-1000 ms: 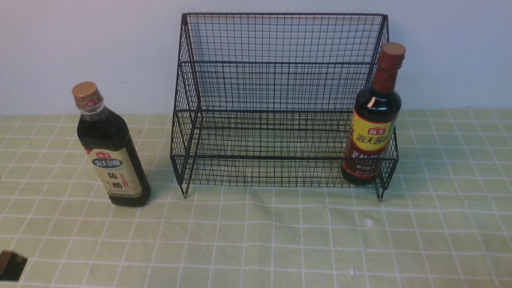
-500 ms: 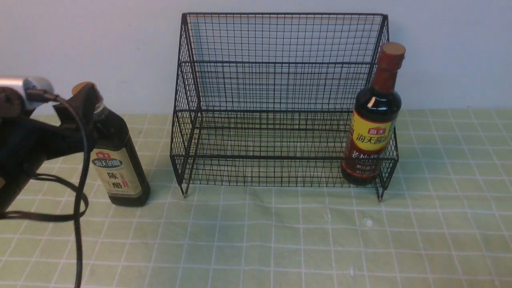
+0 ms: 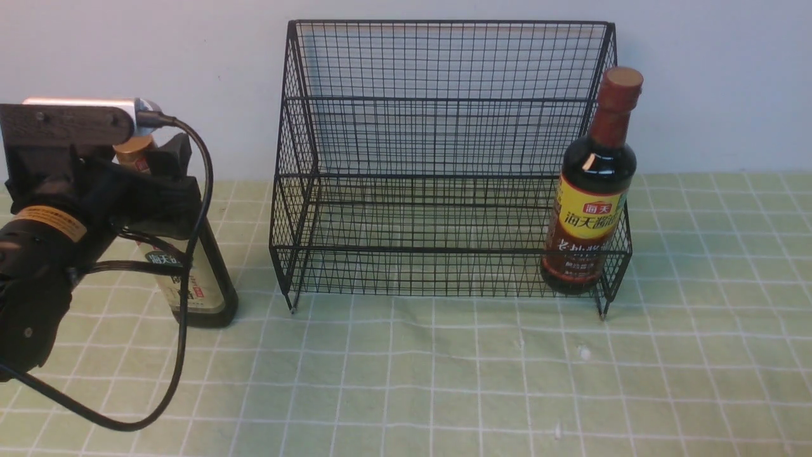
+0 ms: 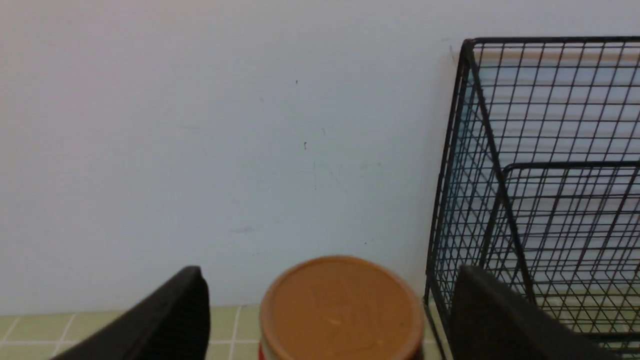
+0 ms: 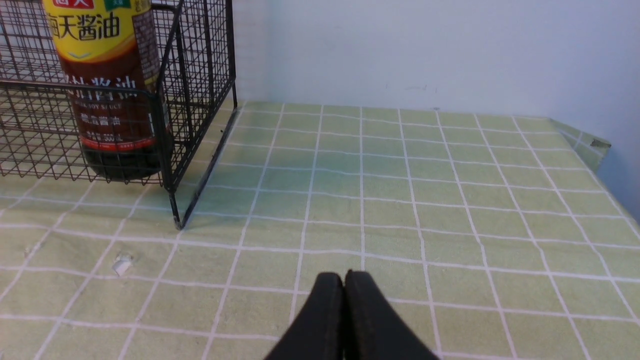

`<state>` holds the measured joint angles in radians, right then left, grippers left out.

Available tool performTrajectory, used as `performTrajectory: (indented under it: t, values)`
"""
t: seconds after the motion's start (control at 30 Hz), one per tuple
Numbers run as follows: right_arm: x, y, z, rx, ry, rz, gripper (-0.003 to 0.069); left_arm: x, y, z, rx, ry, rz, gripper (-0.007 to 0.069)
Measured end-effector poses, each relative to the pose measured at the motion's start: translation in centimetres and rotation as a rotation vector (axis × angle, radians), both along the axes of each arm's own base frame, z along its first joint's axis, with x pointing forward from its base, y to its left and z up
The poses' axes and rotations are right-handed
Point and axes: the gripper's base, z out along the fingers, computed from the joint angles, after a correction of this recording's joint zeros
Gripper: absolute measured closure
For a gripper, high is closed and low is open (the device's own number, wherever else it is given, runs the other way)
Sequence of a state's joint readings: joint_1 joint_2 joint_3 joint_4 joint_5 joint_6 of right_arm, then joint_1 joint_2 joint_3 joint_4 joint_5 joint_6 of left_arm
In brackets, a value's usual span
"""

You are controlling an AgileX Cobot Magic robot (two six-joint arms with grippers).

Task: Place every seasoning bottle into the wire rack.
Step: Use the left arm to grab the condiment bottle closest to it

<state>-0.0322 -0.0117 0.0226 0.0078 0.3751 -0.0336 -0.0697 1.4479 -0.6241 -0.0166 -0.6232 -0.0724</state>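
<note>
Beside the black wire rack (image 3: 444, 127), upright gold-capped dark bottle (image 3: 198, 289) with beige label, left gripper (image 4: 332, 285) spread wide around its cap, right gripper (image 5: 344, 277) with jaws pressed together.

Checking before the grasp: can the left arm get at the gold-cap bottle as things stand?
Probably yes. The left arm has its jaws open on either side of the bottle at its cap, with nothing between them, and the rack stands apart from the bottle.
</note>
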Motion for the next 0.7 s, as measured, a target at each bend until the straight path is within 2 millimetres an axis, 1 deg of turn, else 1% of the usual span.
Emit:
performTrajectory:
  t: [0.07,0.1,0.13,0.17,0.2,0.37,0.43,0.53,0.57,0.63,0.67,0.7]
  values:
    - [0.0,0.0,0.0,0.0,0.0,0.0,0.0671,0.1,0.1,-0.1,-0.01,-0.002,0.009,0.0121]
    - [0.0,0.0,0.0,0.0,0.0,0.0,0.0671,0.2,0.1,0.0,-0.012,-0.004,0.01,0.0173]
    - [0.0,0.0,0.0,0.0,0.0,0.0,0.0671,0.2,0.1,0.0,-0.012,-0.005,0.01,0.0185]
    - [0.0,0.0,0.0,0.0,0.0,0.0,0.0671,0.2,0.1,0.2,-0.012,-0.011,0.01,0.0281]
    - [0.0,0.0,0.0,0.0,0.0,0.0,0.0671,0.3,0.1,0.2,-0.013,-0.012,0.01,0.0323]
    - [0.0,0.0,0.0,0.0,0.001,0.0,0.0671,0.1,0.0,1.0,0.002,0.03,0.003,0.0313]
    - [0.0,0.0,0.0,0.0,0.001,0.0,0.0671,0.0,0.0,2.4,0.012,0.076,0.0,0.0313]
    - [0.0,0.0,0.0,0.0,0.001,0.0,0.0671,0.0,0.0,5.0,0.012,0.087,0.002,0.0313]
    - [0.0,0.0,0.0,0.0,0.001,0.0,0.0671,0.1,0.0,6.8,0.009,0.062,0.003,0.0313]
    - [0.0,0.0,0.0,0.0,0.001,0.0,0.0671,0.1,0.0,9.1,-0.01,0.022,0.006,0.0313]
    - [0.0,0.0,0.0,0.0,0.001,0.0,0.0671,0.1,0.0,10.6,-0.024,-0.007,0.007,0.0313]
    - [0.0,0.0,0.0,0.0,0.001,0.0,0.0671,0.1,0.0,11.3,-0.036,-0.013,0.008,0.0313]
